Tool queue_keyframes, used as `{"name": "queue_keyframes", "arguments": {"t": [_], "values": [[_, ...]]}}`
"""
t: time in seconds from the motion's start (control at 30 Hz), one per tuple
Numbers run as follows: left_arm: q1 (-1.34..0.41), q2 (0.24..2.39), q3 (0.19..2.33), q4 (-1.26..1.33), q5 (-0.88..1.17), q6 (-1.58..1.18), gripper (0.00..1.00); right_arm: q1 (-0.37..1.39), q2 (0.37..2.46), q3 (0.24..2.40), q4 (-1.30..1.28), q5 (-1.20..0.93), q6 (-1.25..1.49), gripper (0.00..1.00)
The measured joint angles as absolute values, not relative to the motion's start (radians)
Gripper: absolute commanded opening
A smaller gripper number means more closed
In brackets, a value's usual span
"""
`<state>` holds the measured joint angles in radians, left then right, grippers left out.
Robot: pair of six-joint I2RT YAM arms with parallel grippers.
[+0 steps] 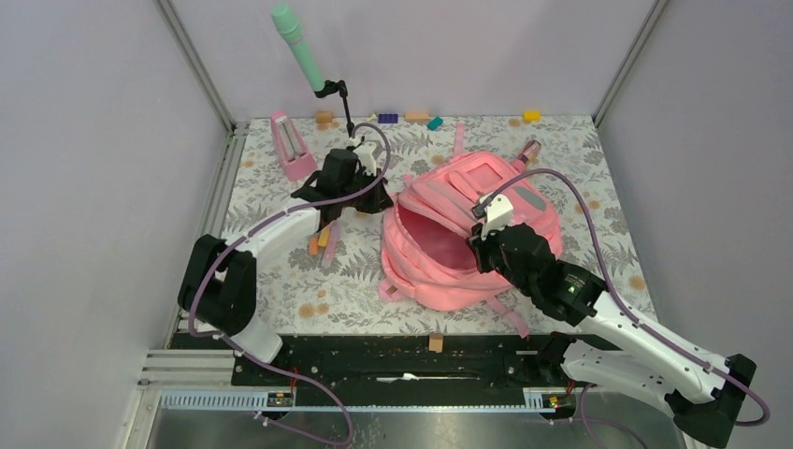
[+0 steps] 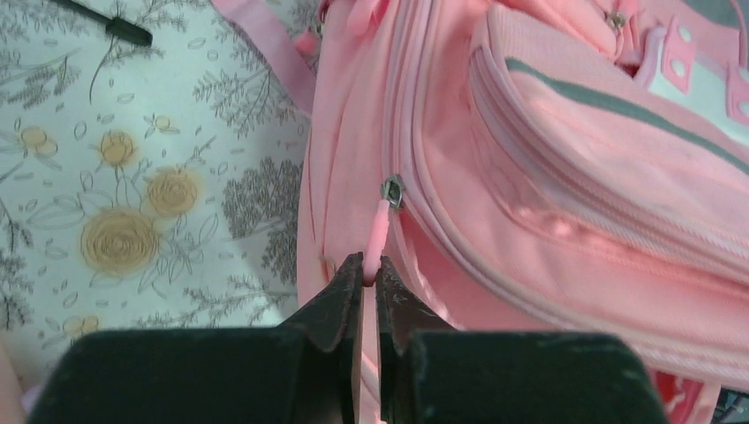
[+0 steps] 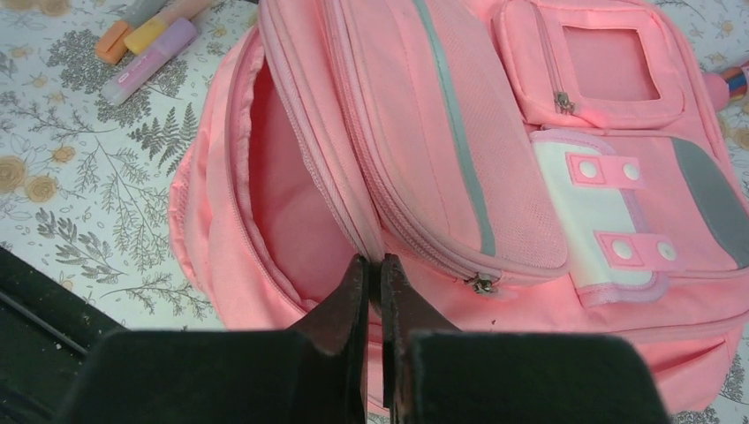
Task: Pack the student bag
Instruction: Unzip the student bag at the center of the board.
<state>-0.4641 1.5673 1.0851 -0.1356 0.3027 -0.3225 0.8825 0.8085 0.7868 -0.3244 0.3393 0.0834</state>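
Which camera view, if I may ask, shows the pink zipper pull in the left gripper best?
The left wrist view: the pink zipper pull runs from its metal slider into the shut left gripper, up close. In the top external view the gripper hides it; the right wrist view does not show it.
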Motion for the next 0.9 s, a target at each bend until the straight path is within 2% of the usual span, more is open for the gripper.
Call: {"name": "queue_keyframes", "arguments": {"t": [0.6, 0.63, 0.73, 0.83, 0.9], "values": [[-0.451, 1.792, 1.198, 0.043, 0.405, -0.284, 0.02, 0.878, 0.792, 0.763, -0.295, 0.278, 0.108, 0.00], [-0.451, 1.792, 1.198, 0.049, 0.406, -0.284, 0.08, 0.878, 0.792, 0.763, -0.295, 0.279, 0.110, 0.00], [-0.451, 1.792, 1.196, 0.071, 0.404, -0.278, 0.46, 0.878, 0.790, 0.763, -0.295, 0.295, 0.115, 0.00], [-0.445, 1.776, 1.176, 0.090, 0.385, -0.277, 0.67, 0.878, 0.782, 0.763, -0.295, 0.326, 0.132, 0.00], [-0.440, 1.750, 1.160, 0.088, 0.373, -0.275, 0.76, 0.878, 0.778, 0.765, -0.299, 0.360, 0.149, 0.00]]}}
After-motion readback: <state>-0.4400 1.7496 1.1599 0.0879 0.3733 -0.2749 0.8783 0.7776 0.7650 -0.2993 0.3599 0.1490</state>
